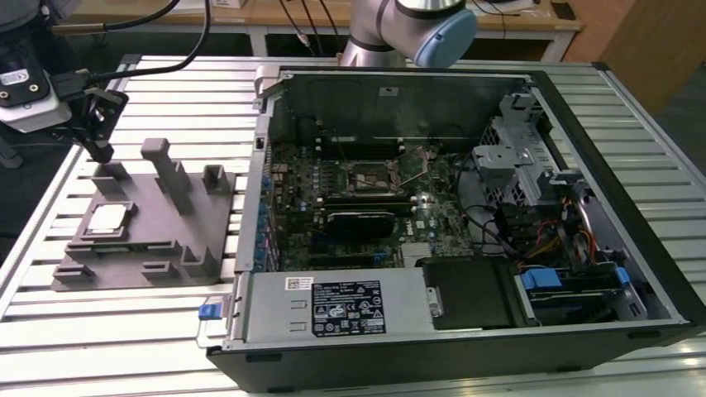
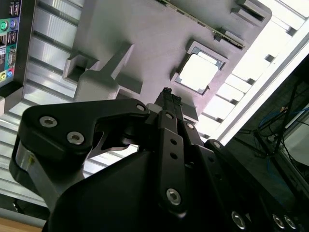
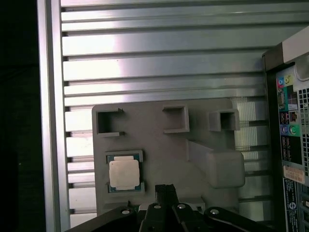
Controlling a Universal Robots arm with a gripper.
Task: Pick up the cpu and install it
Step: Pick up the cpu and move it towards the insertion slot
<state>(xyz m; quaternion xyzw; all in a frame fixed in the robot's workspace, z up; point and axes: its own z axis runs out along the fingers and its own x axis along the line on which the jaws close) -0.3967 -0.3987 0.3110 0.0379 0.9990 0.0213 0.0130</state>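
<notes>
The jaws were closed together, holding nothing. The black gripper (image 1: 102,151) hung straight down above the grey plastic fixture (image 1: 155,225) with its upright tabs. The cpu (image 1: 107,218), a flat square with a pale silvery top, lay in the fixture's recess, apart from the fingertips, on the ribbed aluminium table (image 1: 111,331).

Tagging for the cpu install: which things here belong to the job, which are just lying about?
Job: cpu; grey fixture it sits in; socket; pincer.
Lying about: power supply; drive cage.
</notes>
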